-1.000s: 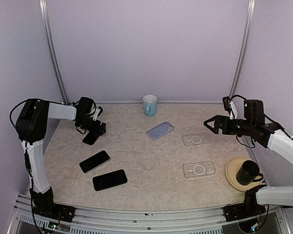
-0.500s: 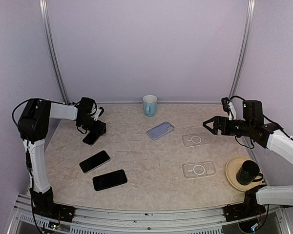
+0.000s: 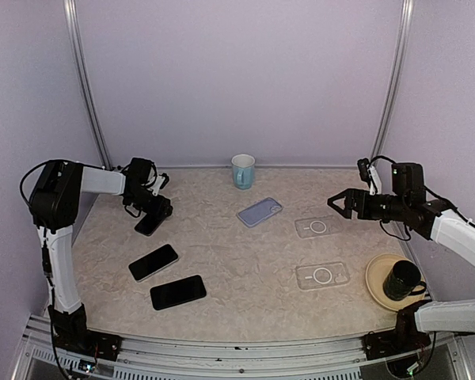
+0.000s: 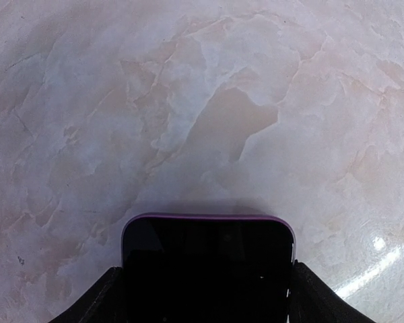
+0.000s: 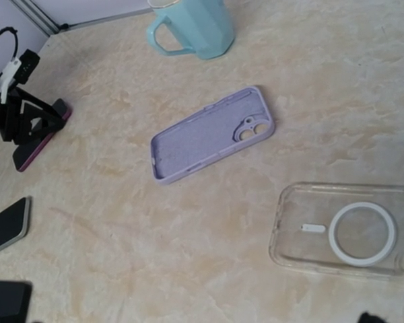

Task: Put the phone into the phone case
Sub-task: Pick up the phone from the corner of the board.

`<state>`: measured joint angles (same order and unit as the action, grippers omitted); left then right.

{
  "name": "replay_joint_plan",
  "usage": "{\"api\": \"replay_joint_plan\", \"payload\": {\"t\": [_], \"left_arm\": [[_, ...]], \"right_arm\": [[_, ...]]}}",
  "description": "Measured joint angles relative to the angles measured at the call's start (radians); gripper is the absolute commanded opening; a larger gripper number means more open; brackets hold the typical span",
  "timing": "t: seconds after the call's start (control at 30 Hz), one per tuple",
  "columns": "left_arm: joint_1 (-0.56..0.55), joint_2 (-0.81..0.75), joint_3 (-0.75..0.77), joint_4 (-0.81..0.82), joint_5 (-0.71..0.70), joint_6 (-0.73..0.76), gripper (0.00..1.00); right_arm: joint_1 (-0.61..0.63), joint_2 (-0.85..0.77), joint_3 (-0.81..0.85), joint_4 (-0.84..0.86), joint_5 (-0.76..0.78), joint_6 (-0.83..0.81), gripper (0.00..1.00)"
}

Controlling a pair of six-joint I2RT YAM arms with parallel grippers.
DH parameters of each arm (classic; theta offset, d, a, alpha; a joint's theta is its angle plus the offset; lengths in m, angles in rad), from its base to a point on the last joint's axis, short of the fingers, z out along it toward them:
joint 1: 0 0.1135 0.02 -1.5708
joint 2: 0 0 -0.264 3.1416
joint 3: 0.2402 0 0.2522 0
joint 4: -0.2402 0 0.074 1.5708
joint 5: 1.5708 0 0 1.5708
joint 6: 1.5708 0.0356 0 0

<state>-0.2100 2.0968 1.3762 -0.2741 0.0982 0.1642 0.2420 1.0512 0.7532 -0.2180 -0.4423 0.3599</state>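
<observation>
Marbled beige tabletop (image 3: 237,253) fills the booth between pale lilac walls (image 3: 237,79). Toward its far left corner lies the pink-edged phone (image 3: 146,227), dark screen up. The left gripper (image 3: 150,219) is down over it. In the left wrist view its black fingers (image 4: 97,309) sit hard against the phone's two long edges. Whether they are squeezing it or only touching it, I cannot tell.

Well apart to the right, near the middle of the table, the lilac phone case (image 3: 260,211) lies hollow side up with nothing in it. A teal mug (image 3: 243,171) stands behind it by the back wall. Two clear cases (image 3: 317,227) lie further right, one nearer the arm bases than the other.

The right gripper (image 3: 338,203) hovers just beside the farther clear case, fingers spread wide and holding nothing. Two black phones (image 3: 153,262) lie side by side in the near left part of the table. At the near right a black mug (image 3: 401,279) stands on a tan plate (image 3: 375,286).
</observation>
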Motion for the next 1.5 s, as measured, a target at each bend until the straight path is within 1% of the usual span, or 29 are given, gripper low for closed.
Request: {"api": "replay_joint_plan", "payload": {"t": [0.1, 0.17, 0.4, 0.6, 1.0, 1.17, 1.5], "left_arm": [[-0.002, 0.0, 0.0, 0.0, 0.001, 0.001, 0.42], [-0.005, 0.0, 0.0, 0.002, 0.001, 0.002, 0.4], [-0.047, 0.001, 0.0, 0.004, 0.001, 0.002, 0.39], [-0.095, 0.0, 0.0, 0.004, 0.002, 0.002, 0.35], [-0.203, -0.015, 0.0, -0.032, 0.003, -0.005, 0.33], [-0.251, -0.047, 0.0, -0.041, 0.003, -0.023, 0.3], [-0.351, -0.136, -0.001, -0.037, -0.004, -0.067, 0.3]], "right_arm": [[0.0, 0.0, 0.0, 0.0, -0.003, 0.0, 1.0], [0.0, 0.0, 0.0, 0.001, -0.007, 0.0, 1.0], [0.0, 0.0, 0.0, 0.001, -0.015, 0.001, 1.0], [0.0, 0.0, 0.0, 0.0, -0.023, 0.002, 1.0], [0.023, 0.0, 0.0, 0.009, -0.029, 0.02, 1.0], [0.034, 0.003, -0.014, 0.024, -0.028, 0.027, 1.0], [0.037, 0.018, -0.05, 0.038, -0.03, 0.043, 1.0]]}}
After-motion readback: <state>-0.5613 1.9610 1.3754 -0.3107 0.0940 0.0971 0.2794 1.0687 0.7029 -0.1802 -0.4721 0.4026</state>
